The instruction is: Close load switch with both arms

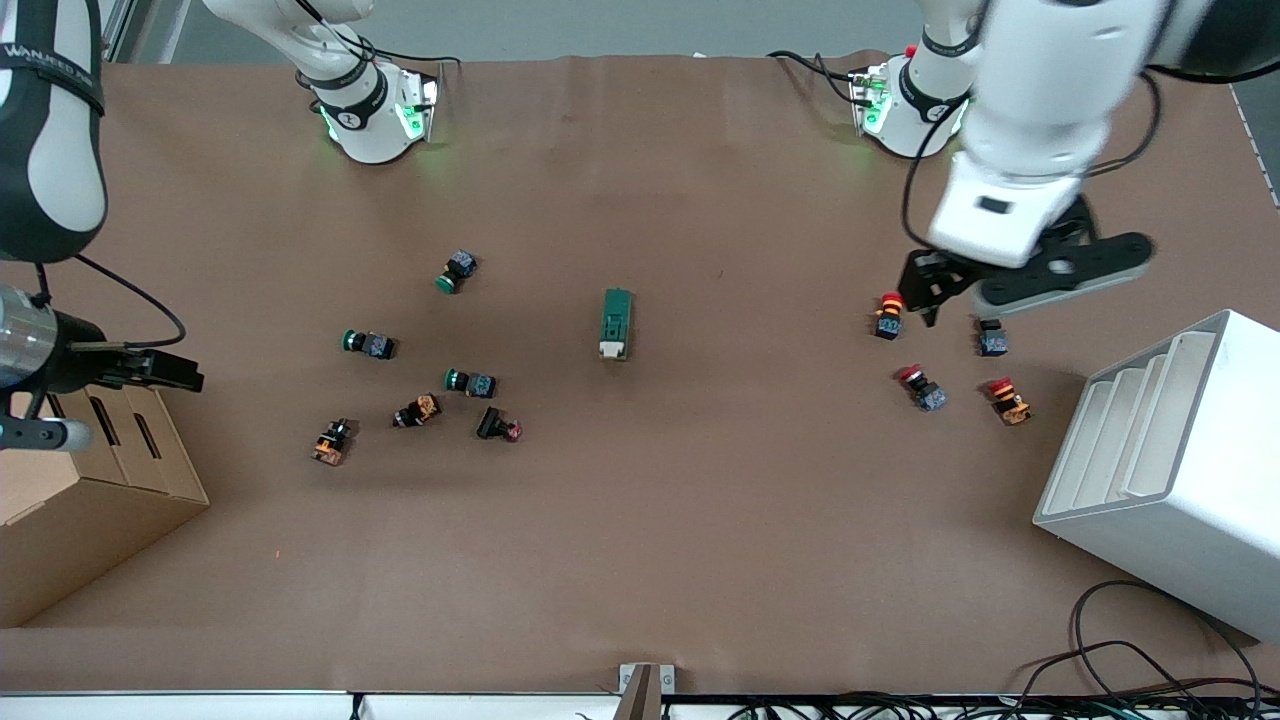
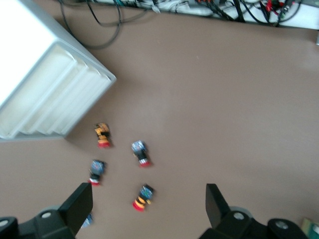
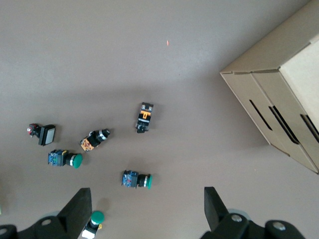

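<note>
So the load switch [image 1: 616,323] sits alone mid-table on the brown mat [image 1: 700,520], nothing touching it. Its long axis runs from the robots' bases toward the front camera, with the cream lever end nearer the camera.

My left gripper [image 1: 958,303] hangs over the little cluster of red-capped pushbuttons [image 1: 888,315] at the left arm's end of the table, fingers [image 2: 77,205] spread wide with nothing between them. The switch lies off toward the table's middle from there, and I'd say this arm is the closer of the two.

The right gripper [image 1: 185,375] is out by the cardboard box [image 1: 90,480] at the right arm's end, over the edge of the mat. Its fingers [image 3: 77,208] are spread and empty too, looking down at the green and orange pushbuttons [image 3: 134,179]. It has farther to travel, and that scatter lies between it and the switch.

There's a white slotted rack [image 1: 1160,450] at the left arm's end. Lots of bare mat around the switch, so I reckon both can come in from either side along its length.
</note>
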Tool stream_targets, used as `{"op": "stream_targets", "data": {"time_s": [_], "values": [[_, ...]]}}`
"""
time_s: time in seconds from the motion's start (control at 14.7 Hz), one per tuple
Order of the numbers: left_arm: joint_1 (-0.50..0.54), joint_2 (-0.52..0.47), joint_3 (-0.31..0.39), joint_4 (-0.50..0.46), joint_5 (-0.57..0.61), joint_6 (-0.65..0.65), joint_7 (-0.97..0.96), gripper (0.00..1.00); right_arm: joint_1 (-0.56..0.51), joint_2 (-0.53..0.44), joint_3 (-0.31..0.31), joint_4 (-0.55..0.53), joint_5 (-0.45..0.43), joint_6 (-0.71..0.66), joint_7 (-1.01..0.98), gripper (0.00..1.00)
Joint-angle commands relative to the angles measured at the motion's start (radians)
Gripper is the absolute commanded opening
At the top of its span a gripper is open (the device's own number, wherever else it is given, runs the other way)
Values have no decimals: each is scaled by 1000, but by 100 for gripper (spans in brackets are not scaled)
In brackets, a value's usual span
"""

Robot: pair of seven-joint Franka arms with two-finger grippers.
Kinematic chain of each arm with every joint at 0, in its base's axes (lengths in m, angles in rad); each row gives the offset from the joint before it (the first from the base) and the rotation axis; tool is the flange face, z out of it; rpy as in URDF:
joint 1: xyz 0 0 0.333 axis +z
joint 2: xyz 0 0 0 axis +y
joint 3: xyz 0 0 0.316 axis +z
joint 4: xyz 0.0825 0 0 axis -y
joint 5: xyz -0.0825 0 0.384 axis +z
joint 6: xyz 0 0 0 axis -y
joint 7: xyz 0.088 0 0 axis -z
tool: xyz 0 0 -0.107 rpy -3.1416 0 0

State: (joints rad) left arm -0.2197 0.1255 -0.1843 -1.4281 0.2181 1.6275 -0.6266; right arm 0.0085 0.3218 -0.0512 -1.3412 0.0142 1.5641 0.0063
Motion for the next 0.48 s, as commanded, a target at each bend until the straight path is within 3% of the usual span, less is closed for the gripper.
{"op": "stream_targets", "data": {"time_s": [0.0, 0.14, 0.41], "values": [[22, -53, 74, -11, -100, -47, 138, 100, -6, -73, 10, -35, -8, -44, -22, 100], [74, -67, 75, -12, -117, -73, 275, 100, 1, -157, 10, -139, -16, -32, -22, 100], [124, -130, 152, -77, -181, -98, 509, 100, -7, -279, 11, -266, -16, -25, -20, 100]]}}
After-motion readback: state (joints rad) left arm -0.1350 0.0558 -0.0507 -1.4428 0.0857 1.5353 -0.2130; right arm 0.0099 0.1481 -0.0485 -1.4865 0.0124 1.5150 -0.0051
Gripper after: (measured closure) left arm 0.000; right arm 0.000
